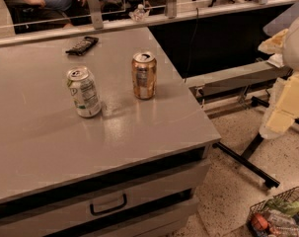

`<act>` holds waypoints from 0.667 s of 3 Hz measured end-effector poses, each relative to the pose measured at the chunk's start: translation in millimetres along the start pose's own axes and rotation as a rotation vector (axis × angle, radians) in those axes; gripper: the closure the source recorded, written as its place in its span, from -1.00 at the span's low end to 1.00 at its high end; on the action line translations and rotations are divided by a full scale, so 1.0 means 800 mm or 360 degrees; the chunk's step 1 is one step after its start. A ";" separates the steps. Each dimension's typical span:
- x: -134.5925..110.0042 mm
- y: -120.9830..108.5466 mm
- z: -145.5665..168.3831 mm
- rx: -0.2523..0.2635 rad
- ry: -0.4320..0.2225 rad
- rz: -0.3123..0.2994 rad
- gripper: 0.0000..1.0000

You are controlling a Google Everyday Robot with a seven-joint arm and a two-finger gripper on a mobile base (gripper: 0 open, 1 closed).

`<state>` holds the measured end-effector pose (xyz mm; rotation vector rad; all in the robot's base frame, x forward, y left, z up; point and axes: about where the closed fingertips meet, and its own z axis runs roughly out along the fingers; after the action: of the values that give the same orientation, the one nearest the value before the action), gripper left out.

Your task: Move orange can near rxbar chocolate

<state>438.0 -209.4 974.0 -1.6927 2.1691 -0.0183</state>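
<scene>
**Orange can stands on the grey table, gripper off to the side**

The orange can (144, 76) stands up straight on the grey table (50, 147), close to the right edge. Nothing is touching it. The rxbar chocolate (82, 45) lies flat near the back of the table, to the left of the can and well apart from it. A white and green can (84, 92) stands to the left of the orange can, a bit nearer the front.

The gripper (280, 115) hangs out past the right side of the table, over the floor, well apart from both cans. It is wide open.

The table has a drawer with a dark handle (108, 205). A wire basket (280, 214) with food sits on the floor in the bottom right corner.
</scene>
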 end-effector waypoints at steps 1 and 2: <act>-0.009 -0.005 0.009 0.0050 -0.0388 -0.0016 -1.00; -0.023 -0.005 0.023 0.0063 -0.0690 -0.0011 -1.00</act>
<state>450.9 -189.2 962.9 -1.5145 1.8270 0.2765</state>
